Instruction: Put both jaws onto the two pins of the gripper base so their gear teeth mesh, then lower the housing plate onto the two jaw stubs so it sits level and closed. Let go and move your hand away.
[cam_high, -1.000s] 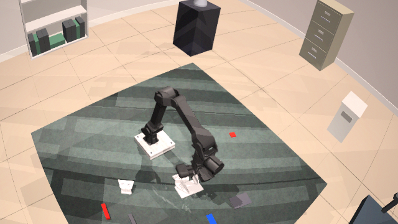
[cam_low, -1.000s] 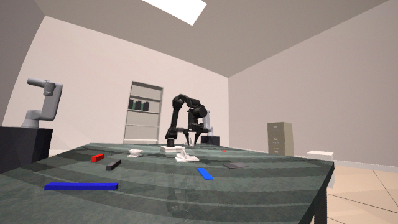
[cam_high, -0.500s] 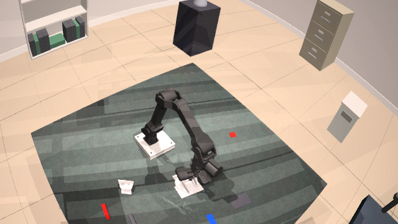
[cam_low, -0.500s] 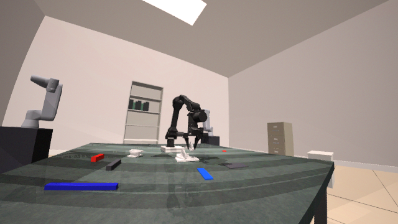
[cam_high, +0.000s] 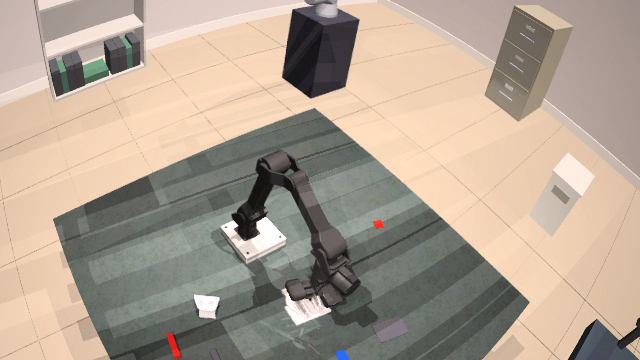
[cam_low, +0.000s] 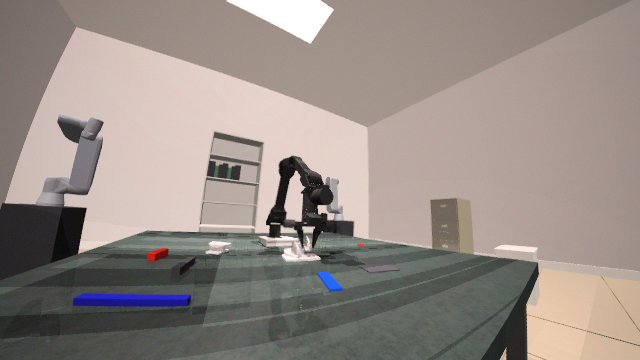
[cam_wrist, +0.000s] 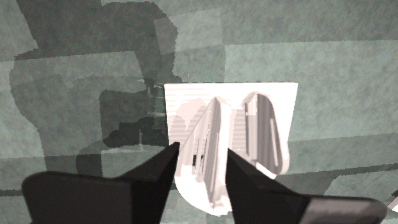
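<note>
My gripper (cam_high: 309, 301) (cam_low: 309, 245) (cam_wrist: 200, 149) points down over the gripper base and is shut on a white jaw (cam_wrist: 215, 137). The held jaw stands lengthwise between the fingertips, low over the left part of the white base (cam_high: 299, 319) (cam_low: 300, 259) (cam_wrist: 232, 89) in the wrist view. The other white jaw (cam_wrist: 270, 132) is on the base, to the right of the held one, with a gap between their far ends. The pins and gear teeth are hidden, so I cannot tell whether the held jaw touches its pin. The white housing plate (cam_high: 207, 307) (cam_low: 218, 247) lies apart on the table.
A red bar (cam_high: 173, 345) (cam_low: 158, 254), a dark bar (cam_low: 184, 266) and a long blue bar (cam_low: 132, 300) lie toward the front left. A blue strip (cam_low: 330, 281) and a grey flat piece (cam_high: 390, 329) (cam_low: 380, 269) lie near the base. A small red piece (cam_high: 378, 224) lies farther back.
</note>
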